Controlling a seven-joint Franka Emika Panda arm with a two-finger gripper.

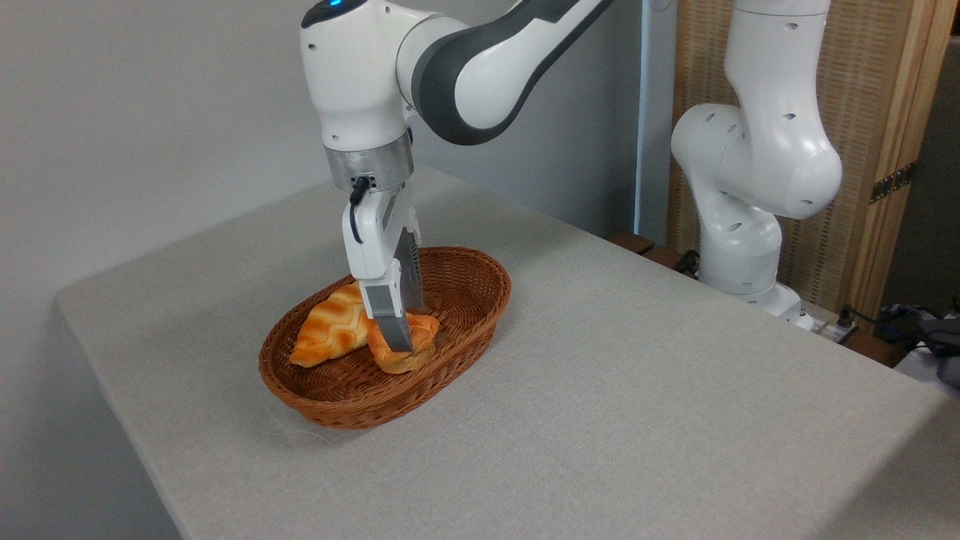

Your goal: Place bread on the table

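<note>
We note the pincer (397, 337) down in the wicker basket (465, 296), fingers against the bread (401, 351); whether it has closed on it we cannot tell. The bun touches the striped loaf (330, 326). Risks: a shallow pinch slipping on lift, the loaf dragged along, or the basket shifting on the worktop (637, 375).

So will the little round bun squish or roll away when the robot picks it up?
The bun looks puffy, so it may squish a little under the gripper pressing down on it. It is probably light for its size. Its rounded base could let it rock or roll in the basket, though the knotted top might stop it.
</note>
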